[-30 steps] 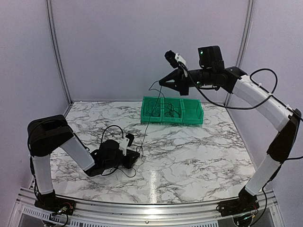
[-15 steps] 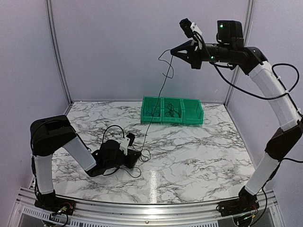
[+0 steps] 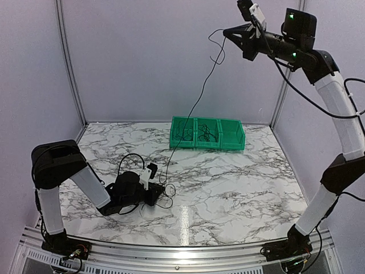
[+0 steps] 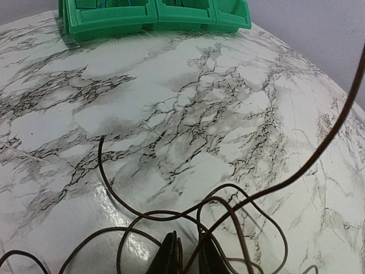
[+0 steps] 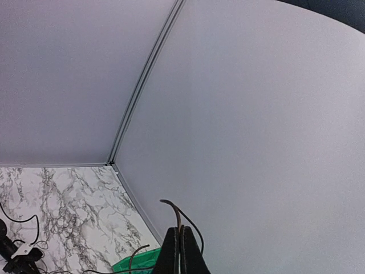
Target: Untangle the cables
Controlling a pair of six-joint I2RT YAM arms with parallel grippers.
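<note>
The cables are thin dark wires. One strand runs taut from my right gripper, raised high near the back wall, down to a small tangle on the marble table. My right gripper is shut on this cable's end, which curls just past the tips. My left gripper lies low on the table at the tangle. In the left wrist view its jaws are slightly open around loops of the cables, and the taut strand rises to the right.
A row of three joined green bins stands at the back middle of the table with thin wires in the left two. It also shows in the left wrist view and the right wrist view. Lilac walls enclose the table.
My right gripper has risen and moved right with the cable end, drawing the strand longer and straighter. My left gripper has shifted slightly left, staying low on the tangle.
</note>
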